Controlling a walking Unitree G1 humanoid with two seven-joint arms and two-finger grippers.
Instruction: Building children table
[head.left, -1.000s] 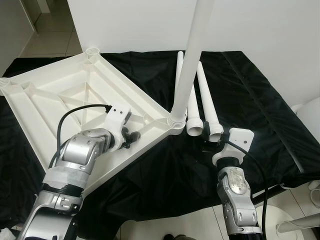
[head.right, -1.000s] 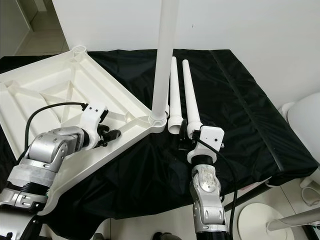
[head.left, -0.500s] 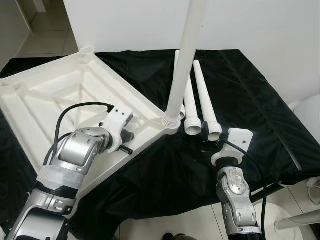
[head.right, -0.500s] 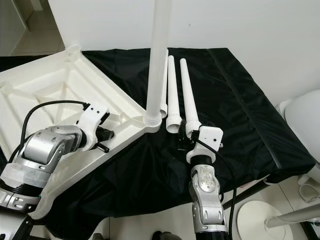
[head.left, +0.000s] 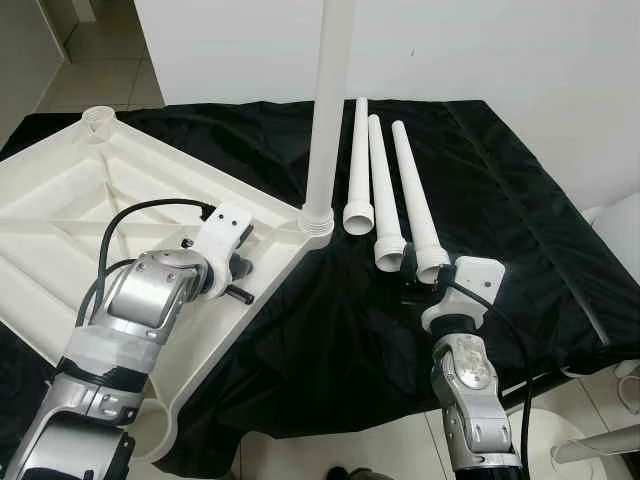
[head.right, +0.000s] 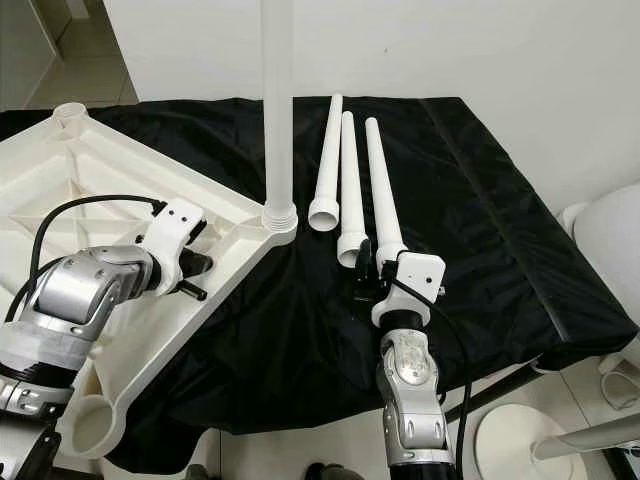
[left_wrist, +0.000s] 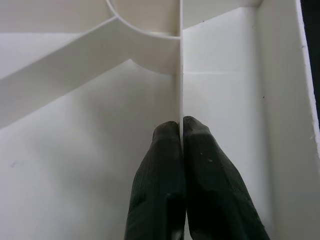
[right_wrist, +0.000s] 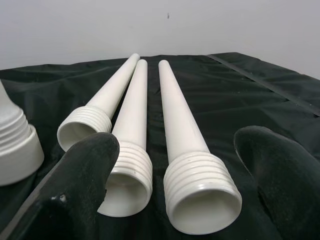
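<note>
While the upturned white tabletop (head.left: 90, 220) fills the left of the frame on the black cloth (head.left: 500, 200), the left gripper (left_wrist: 182, 165) has its two fingers pressed together on a thin rib of its underside. One leg (head.left: 328, 100) already stands upright in the corner socket, at the upper middle. Right of it, three loose legs (head.left: 385, 190) lie side by side, long axes running away from the robot, threaded ends towards it. The right gripper (right_wrist: 185, 165) waits at the lower right, fingers spread wide and holding nothing, just before the threaded end of the rightmost leg (right_wrist: 192, 170), which points straight between them. I judge this arm clearly nearer for taking it.
</note>
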